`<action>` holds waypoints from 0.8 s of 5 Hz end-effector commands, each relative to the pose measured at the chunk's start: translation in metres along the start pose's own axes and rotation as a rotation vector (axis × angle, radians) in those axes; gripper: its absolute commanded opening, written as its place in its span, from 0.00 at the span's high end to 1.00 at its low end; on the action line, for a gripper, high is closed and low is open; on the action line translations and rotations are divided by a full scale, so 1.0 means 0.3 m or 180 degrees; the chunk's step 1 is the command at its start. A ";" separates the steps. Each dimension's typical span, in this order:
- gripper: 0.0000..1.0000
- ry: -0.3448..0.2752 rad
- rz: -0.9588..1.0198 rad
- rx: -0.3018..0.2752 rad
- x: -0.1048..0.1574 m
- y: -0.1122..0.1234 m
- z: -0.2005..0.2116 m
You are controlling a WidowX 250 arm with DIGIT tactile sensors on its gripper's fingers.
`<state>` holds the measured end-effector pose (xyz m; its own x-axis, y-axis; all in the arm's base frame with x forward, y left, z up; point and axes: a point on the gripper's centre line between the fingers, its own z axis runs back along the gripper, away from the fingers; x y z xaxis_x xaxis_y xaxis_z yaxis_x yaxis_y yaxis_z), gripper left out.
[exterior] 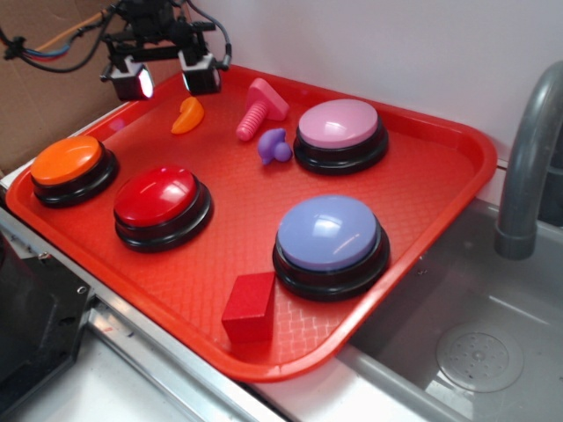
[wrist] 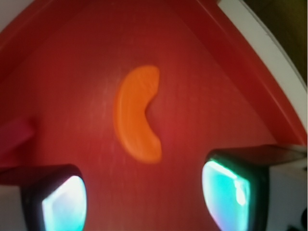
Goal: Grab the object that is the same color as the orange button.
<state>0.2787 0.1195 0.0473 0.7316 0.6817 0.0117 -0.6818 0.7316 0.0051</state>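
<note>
Hovering at the far left corner of the red tray (exterior: 444, 149), the gripper (exterior: 167, 79) hangs above the tray floor with its 2 fingers apart and nothing between them.

Exterior view:
- Orange crescent (exterior: 187, 115) lies flat on the tray, just near-right of the fingertips, not touched. Likely the target: its colour matches the orange button (exterior: 68, 161), which sits at the tray's left edge, well apart from the crescent.
- Red button (exterior: 162, 200) sits just right of the orange one; pink button (exterior: 339, 129) far right; lilac button (exterior: 328, 235) near right.
- Pink screw toy (exterior: 258, 109) and purple knobbed toy (exterior: 274, 147) lie to the right of the crescent, near but with clear tray floor between. Red block (exterior: 249, 304) rests at the near edge.
- Judgement: arm is placed over this corner to come down on the crescent, away from the other toys.

Wrist view:
- Crescent (wrist: 136, 113) lies mid-frame, ahead of the 2 fingertip pads (wrist: 62, 204), long axis running roughly away from the camera, inner curve facing right.
- Pads straddle open tray, not the piece; jaws wide enough to take its narrow width.
- Tray rim curves close on the right; a pink shape at the left edge is probably the screw toy.
- Judgement: the gripper needs to shift forward over the piece before descending; the glossy curve may slip if pinched near a tip.
</note>
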 end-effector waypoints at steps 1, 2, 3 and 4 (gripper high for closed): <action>0.00 -0.0225 0.0250 -0.0014 0.068 0.037 -0.060; 1.00 -0.0319 0.0420 -0.0128 0.056 0.030 -0.073; 1.00 -0.0341 0.0369 -0.0158 0.053 0.024 -0.067; 1.00 -0.0350 0.0359 -0.0130 0.053 0.016 -0.066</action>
<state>0.2929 0.1245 0.0147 0.6525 0.7534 0.0812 -0.7538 0.6563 -0.0328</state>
